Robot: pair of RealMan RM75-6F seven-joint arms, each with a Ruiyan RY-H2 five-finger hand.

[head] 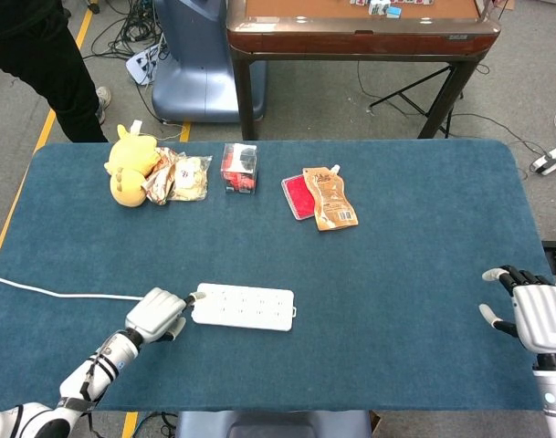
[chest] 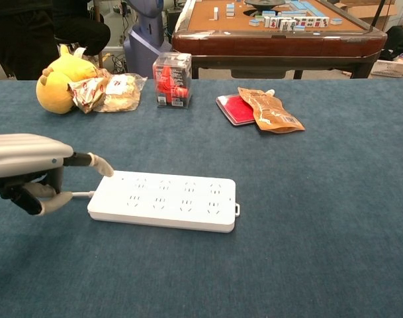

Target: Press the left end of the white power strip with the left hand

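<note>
The white power strip (head: 243,307) (chest: 165,200) lies flat near the table's front left, its white cable (head: 58,294) running off to the left. My left hand (head: 156,314) (chest: 22,167) sits just left of the strip with one finger stretched out and the rest curled in. That fingertip (chest: 103,166) hovers at the strip's left end, slightly above its top face and not pressing on it. It holds nothing. My right hand (head: 531,315) rests at the table's right front edge with fingers spread and empty; only the head view shows it.
Along the back left lie a yellow plush toy (head: 130,164) (chest: 59,83), snack packets (head: 182,178), a clear box with red contents (head: 239,168) (chest: 172,79), a flat red case (head: 298,196) and a brown pouch (head: 330,198) (chest: 270,109). A wooden table (head: 360,27) stands beyond.
</note>
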